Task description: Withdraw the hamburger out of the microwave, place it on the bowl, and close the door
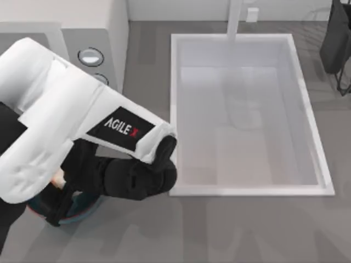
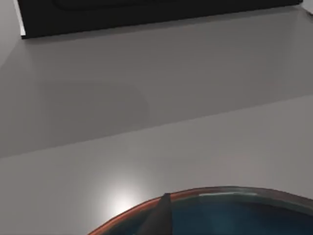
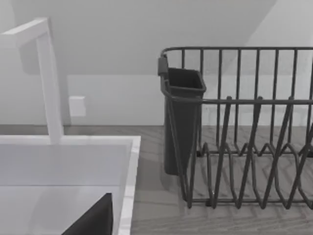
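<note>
Left gripper (image 1: 57, 211) hovers over the bowl (image 2: 215, 196) (apparently for placing the hamburger). Finger state cannot be told

Grey wood-grain surface (image 1: 247, 230). White rectangular sink basin (image 1: 247, 189) set into it, white faucet (image 1: 235, 19) at far edge. Dark wire dish rack (image 3: 244, 147) (with dark utensil cup (image 3: 181, 117)) right of sink. Pale wall (image 3: 122, 29) behind.

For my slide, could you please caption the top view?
Left arm reaches over the round teal-blue bowl beside the white rectangular sink.
</note>
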Motion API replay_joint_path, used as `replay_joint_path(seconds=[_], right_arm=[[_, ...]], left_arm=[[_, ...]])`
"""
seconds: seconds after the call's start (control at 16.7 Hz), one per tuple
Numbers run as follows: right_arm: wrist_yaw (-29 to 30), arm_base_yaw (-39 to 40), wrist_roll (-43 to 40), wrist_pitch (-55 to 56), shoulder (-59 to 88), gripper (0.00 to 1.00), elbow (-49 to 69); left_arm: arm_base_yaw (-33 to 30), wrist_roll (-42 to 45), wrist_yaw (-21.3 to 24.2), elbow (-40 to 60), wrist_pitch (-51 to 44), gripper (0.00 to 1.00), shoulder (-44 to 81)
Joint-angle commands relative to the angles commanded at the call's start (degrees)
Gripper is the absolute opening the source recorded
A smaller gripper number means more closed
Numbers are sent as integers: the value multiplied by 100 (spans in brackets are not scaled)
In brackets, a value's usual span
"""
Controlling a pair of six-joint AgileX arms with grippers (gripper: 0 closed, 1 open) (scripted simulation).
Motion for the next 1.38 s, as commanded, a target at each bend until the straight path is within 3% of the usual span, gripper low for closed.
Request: replay_joint_path(seconds=[0.12, 0.9, 1.38], right_arm=[[0, 0, 0, 0, 0, 100, 0], [0, 0, 0, 0, 0, 100, 0], [0, 0, 0, 0, 0, 100, 0]], left_arm=[[0, 0, 0, 0, 0, 0, 0], [0, 0, 0, 0, 0, 98, 0], [0, 0, 0, 0, 0, 100, 0]])
